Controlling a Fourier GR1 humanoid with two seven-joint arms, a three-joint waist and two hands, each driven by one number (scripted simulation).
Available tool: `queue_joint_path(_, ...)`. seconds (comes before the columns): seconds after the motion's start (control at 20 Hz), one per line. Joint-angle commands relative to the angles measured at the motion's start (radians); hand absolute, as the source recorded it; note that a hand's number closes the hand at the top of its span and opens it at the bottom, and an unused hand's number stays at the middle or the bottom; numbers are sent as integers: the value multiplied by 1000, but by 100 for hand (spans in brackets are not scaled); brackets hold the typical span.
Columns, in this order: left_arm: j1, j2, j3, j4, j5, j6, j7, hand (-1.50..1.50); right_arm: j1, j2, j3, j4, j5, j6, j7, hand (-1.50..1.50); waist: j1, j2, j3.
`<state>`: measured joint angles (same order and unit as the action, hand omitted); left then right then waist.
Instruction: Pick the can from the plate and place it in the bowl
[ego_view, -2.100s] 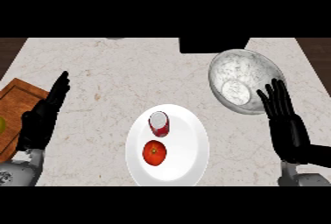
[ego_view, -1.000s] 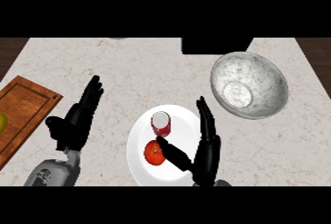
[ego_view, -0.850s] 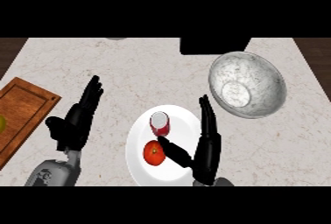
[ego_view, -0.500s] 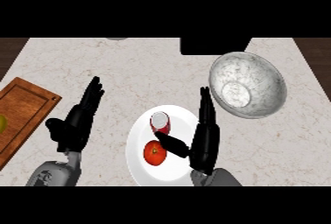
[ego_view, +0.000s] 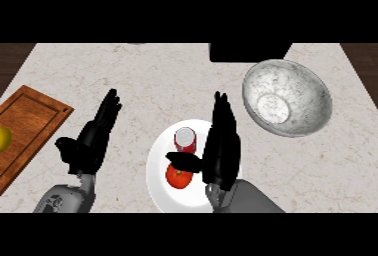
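Red can (ego_view: 185, 141) on plate (ego_view: 164, 190), label unreadable; right robot hand (ego_view: 220, 145) beside.

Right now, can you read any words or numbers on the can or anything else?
No text can be read anywhere.
The can on the plate: red side, pale top, no readable label.
The bowl, the wooden board and the counter: no writing shows.
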<state>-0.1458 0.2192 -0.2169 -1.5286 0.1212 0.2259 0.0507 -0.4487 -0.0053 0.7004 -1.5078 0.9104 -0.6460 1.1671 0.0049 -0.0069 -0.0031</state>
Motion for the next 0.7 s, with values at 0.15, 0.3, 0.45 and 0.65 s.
queue_joint_path(0.15, 25, 6, 22, 12, -3, -24, -32, 0, -35, 5, 98, -27, 7, -7, 284, -150, 5, 4, 2)
queue_joint_path(0.3, 10, 15, 30, -3, 2, -39, 0, 0, 27, 5, 114, -97, 32, -2, 259, -150, -7, 3, 2)
queue_joint_path(0.45, -29, -28, 22, 36, -26, -2, -1, 0, 1, 5, 155, -78, 41, -78, 280, -150, -3, 5, 2)
queue_joint_path(0.65, 6, 5, 67, 44, 17, -64, -44, 0, 103, 5, 135, -136, 48, -97, 178, -150, -6, 5, 2)
